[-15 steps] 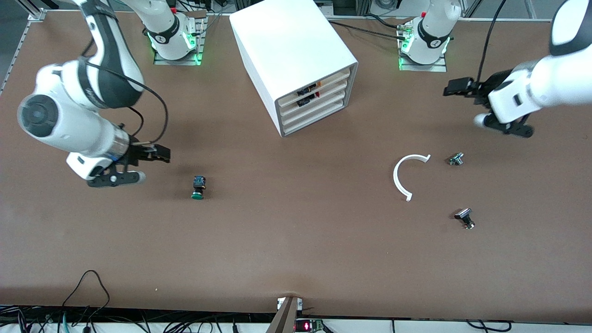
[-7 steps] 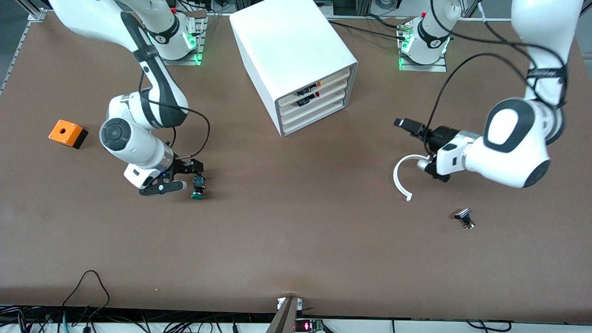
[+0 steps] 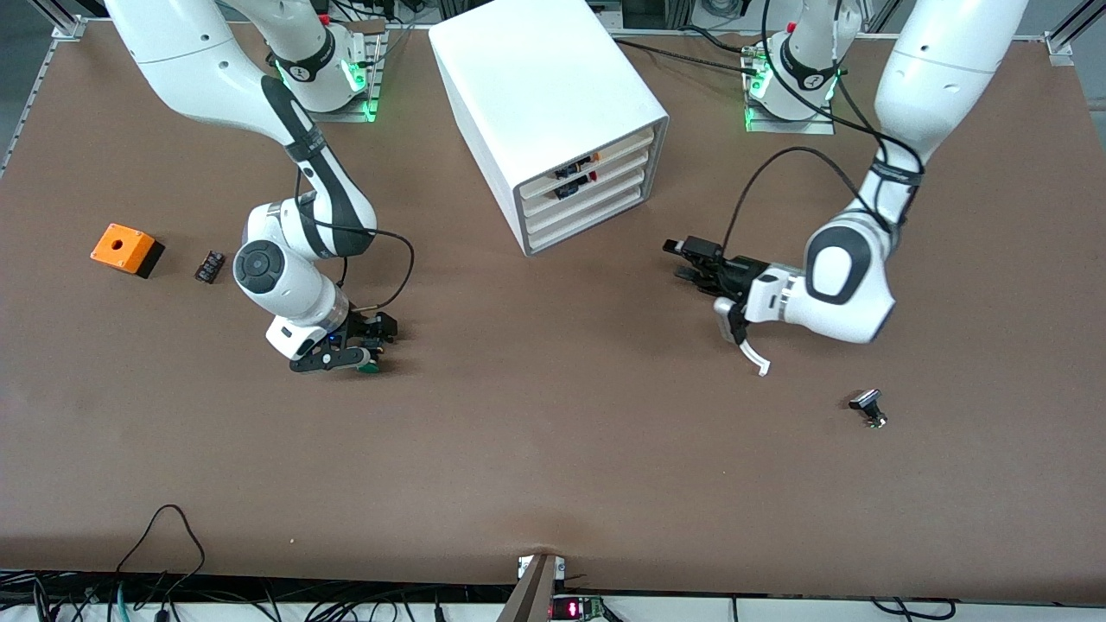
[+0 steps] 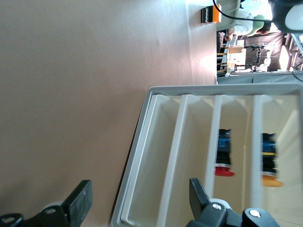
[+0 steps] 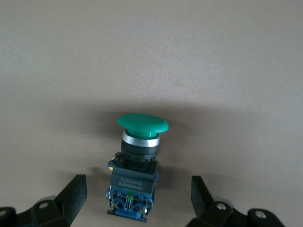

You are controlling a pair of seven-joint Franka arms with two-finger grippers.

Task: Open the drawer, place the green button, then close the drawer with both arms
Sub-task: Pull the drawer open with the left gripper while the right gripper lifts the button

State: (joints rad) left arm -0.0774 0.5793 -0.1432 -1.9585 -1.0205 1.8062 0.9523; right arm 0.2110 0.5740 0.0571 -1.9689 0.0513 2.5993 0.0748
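The button [image 5: 142, 124], green cap on a black and blue body, lies on its side on the table toward the right arm's end. My right gripper [image 5: 137, 195] is down at the table, open, with one finger on each side of the button's body and a gap to both. In the front view only the green cap [image 3: 370, 368] shows under the right gripper [image 3: 367, 345]. The white cabinet [image 3: 553, 95] holds four cream-fronted drawers [image 3: 589, 206], all pushed in. My left gripper [image 3: 680, 261] is low, open and empty, facing the drawers [image 4: 170, 156] from the left arm's side.
An orange box [image 3: 126, 248] and a small black part [image 3: 208, 265] lie toward the right arm's end. A white curved strip [image 3: 755, 356] pokes out under the left arm. A black-and-silver button [image 3: 868, 407] lies nearer the front camera. The upper two drawers hold coloured buttons [image 4: 223, 156].
Both arms have swung inward. The right gripper came down over the green button and now straddles it. The left gripper moved from the table's end toward the cabinet front.
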